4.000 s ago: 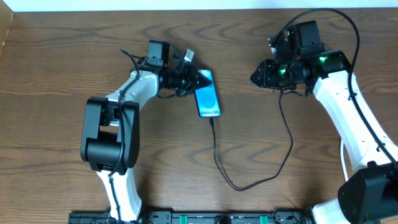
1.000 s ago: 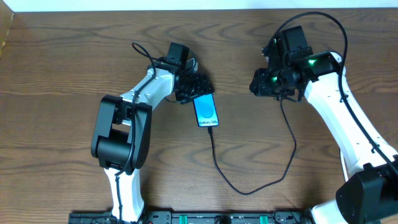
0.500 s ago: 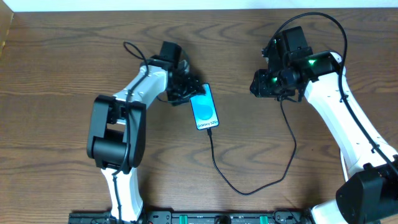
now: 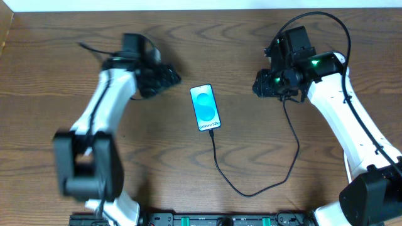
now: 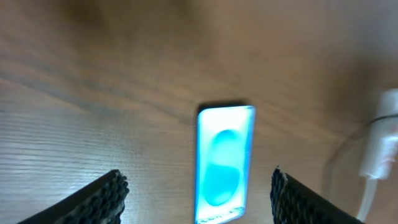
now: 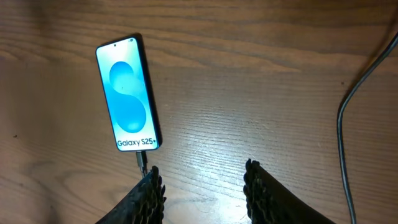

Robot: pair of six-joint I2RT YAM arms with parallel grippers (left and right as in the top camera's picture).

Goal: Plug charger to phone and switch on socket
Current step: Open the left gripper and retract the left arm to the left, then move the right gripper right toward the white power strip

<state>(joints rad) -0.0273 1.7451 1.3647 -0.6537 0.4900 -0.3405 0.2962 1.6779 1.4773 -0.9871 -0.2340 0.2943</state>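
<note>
**Phone on the bench, both sets of fingers released**

From overhead, the phone (image 4: 206,108) lies flat on the bench (image 4: 56,75), screen up and lit cyan, about midway between my two arms. The charger (image 4: 292,150) meets the phone's bottom edge, loops down toward the near edge of the bench and climbs back up under my right arm. My left fingers (image 4: 164,78) are blurred here, off to the phone's left and apart from it. My right fingers (image 4: 259,85) sit well to its right.

On my left wrist camera, the left fingers (image 5: 99,199) are spread wide with nothing between them; the phone (image 5: 224,163) lies ahead, blurred.

On my right wrist camera, the right fingers (image 6: 146,199) are likewise parted and hold nothing. The phone (image 6: 127,93) lies ahead to the left, with the charger (image 6: 142,160) tip at its bottom edge.
</note>
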